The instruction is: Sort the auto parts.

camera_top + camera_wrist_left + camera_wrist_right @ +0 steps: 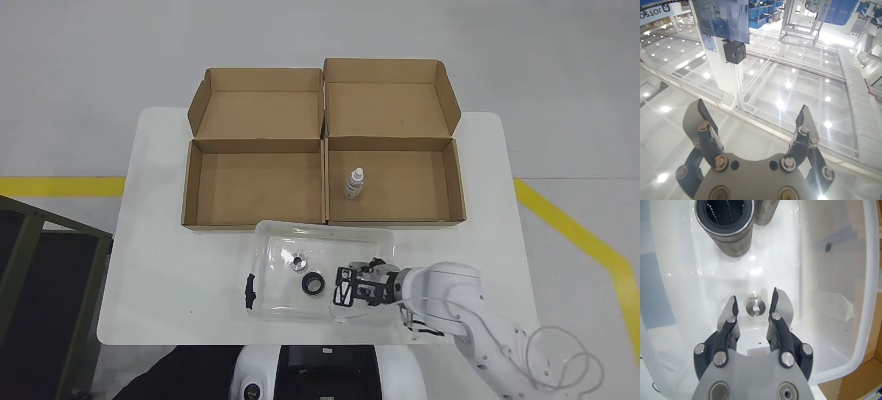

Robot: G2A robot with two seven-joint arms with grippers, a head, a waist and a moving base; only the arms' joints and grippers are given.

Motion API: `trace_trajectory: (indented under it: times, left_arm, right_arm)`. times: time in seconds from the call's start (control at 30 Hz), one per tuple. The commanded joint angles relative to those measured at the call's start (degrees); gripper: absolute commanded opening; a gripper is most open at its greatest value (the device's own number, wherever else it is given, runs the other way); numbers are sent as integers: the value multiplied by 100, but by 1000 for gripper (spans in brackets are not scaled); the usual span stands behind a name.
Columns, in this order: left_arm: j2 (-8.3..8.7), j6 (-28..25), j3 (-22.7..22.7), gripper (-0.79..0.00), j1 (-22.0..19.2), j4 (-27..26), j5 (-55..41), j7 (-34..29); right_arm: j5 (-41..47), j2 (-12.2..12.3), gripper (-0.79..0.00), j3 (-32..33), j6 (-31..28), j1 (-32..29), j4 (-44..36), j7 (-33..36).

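Note:
A clear plastic bin (pixel 375 240) stands at the table's front and holds the loose parts. My right gripper (pixel 343 286) is down inside it. In the right wrist view the right gripper (pixel 754 303) is open, one finger on each side of a small silver pin-tipped part (pixel 755 308) on the bin floor, with slim gaps on both sides. A steel linear bearing with a black inner ring (pixel 728 228) stands beyond it, seen from above as bearing (pixel 314 285). A second metal cylinder (pixel 765 211) is behind it. My left gripper (pixel 753 117) is open, holds nothing and points at the ceiling.
Two open cardboard boxes sit behind the bin: the left box (pixel 200 190) and the right box (pixel 452 185), which holds a small white bottle-shaped part (pixel 354 181). A black clip (pixel 250 292) sits on the bin's left rim. The bin wall (pixel 865 294) is close beside the right gripper.

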Motion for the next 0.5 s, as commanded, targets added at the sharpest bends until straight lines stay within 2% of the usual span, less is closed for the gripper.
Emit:
trace_trajectory:
  times: [0.0,0.07,0.13,0.47]
  left_arm:
    - [0,0,0,0,0,0,0,0]
    - [0,0,0,0,0,0,0,0]
    - [0,0,0,0,0,0,0,0]
    - [0,0,0,0,0,0,0,0]
  right_arm:
    - [-4,-2,-554,-33,8,30,11,15]
    - [-19,-4,-646,-69,3,58,12,27]
    - [-27,-4,-785,-94,12,81,-2,32]
    - [-4,41,-785,31,58,-15,-346,-288]
